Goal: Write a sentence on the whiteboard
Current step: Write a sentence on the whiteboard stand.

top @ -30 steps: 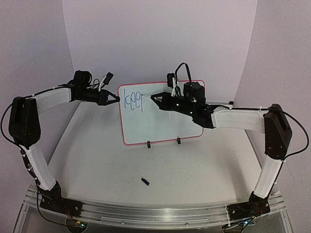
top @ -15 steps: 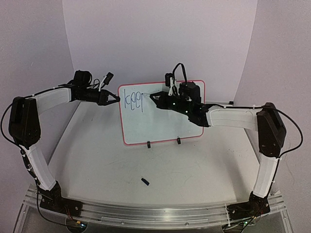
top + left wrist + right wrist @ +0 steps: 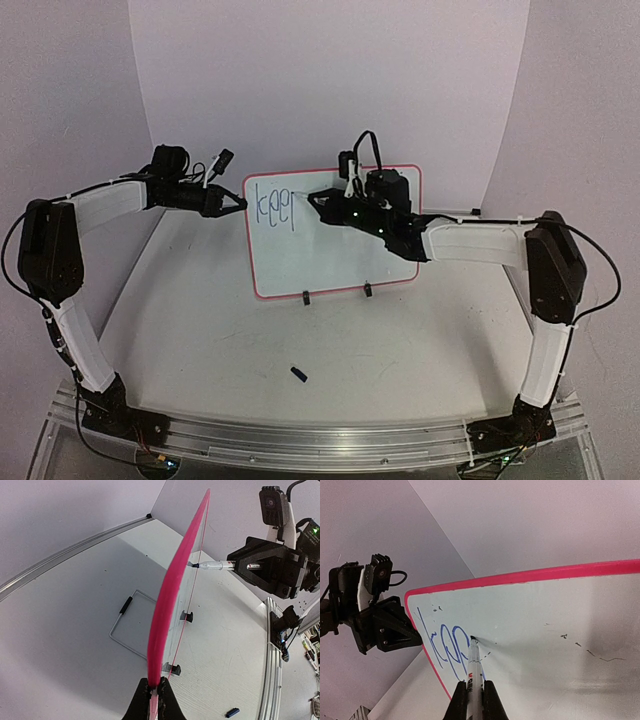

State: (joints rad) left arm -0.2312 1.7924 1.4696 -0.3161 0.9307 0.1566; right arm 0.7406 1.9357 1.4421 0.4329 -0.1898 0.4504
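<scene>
The whiteboard [image 3: 330, 255] stands upright on two clip feet [image 3: 305, 297] towards the far side of the table [image 3: 200, 320]. The left gripper [image 3: 240, 203] sits on the board's left edge. The right gripper [image 3: 315, 198] is in front of the board's upper middle. The tip of its marker [image 3: 474, 665] touches the board just right of the lettering [image 3: 272, 207]. A cap [image 3: 298, 374] lies on the table in front of the board.

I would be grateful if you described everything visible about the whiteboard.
The whiteboard is a white rectangle with rounded corners and a thin pink rim, standing nearly upright on two black clip feet on the table. Blue lettering sits at its upper left. The left gripper clamps its left edge; the marker in the right gripper touches its face.
</scene>
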